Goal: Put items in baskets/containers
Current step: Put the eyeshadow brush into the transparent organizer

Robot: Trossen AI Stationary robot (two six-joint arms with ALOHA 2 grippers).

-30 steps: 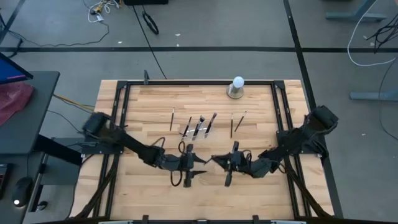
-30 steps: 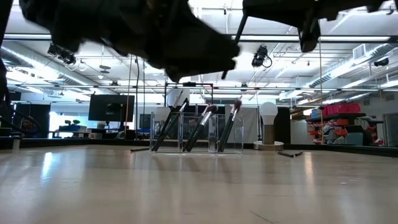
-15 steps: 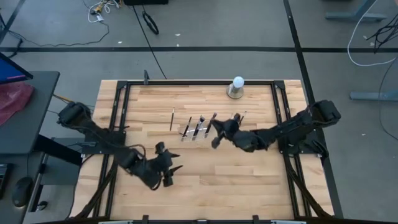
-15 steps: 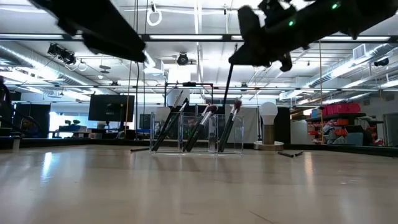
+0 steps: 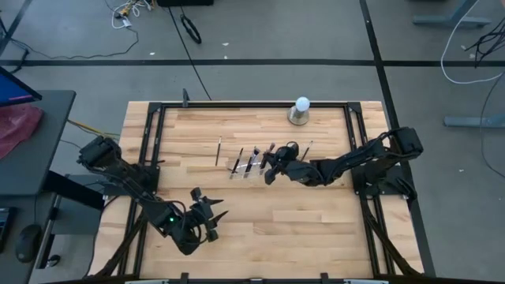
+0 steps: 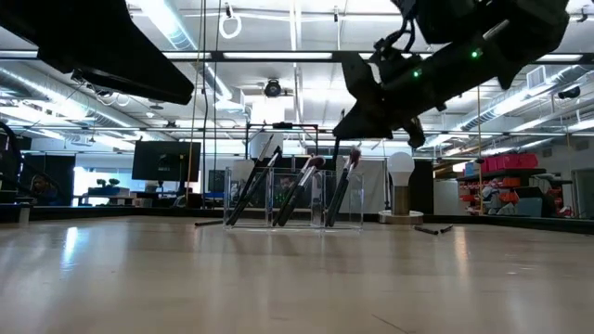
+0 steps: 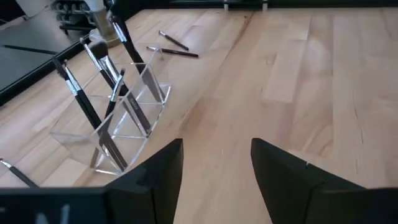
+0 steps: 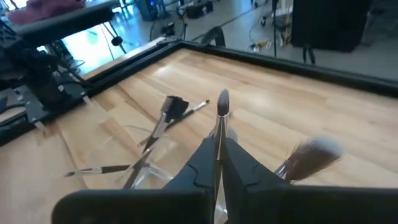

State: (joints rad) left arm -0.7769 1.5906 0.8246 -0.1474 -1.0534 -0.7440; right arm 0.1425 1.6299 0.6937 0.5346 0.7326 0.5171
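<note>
Right gripper [image 5: 271, 167] now nearer clear holder [image 5: 251, 167], clamped on a brush [image 8: 220, 134]; left gripper [image 7: 214, 165] apart; no legible writing.

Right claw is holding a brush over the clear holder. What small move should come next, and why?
Probably lower it a little. The right claw is shut on a makeup brush and hovers by the clear holder's right end, where other brushes already lean in its compartments. The brush is not yet in the holder, so easing it down before opening looks sensible. The left claw waits open, nearer the table's front.
</note>
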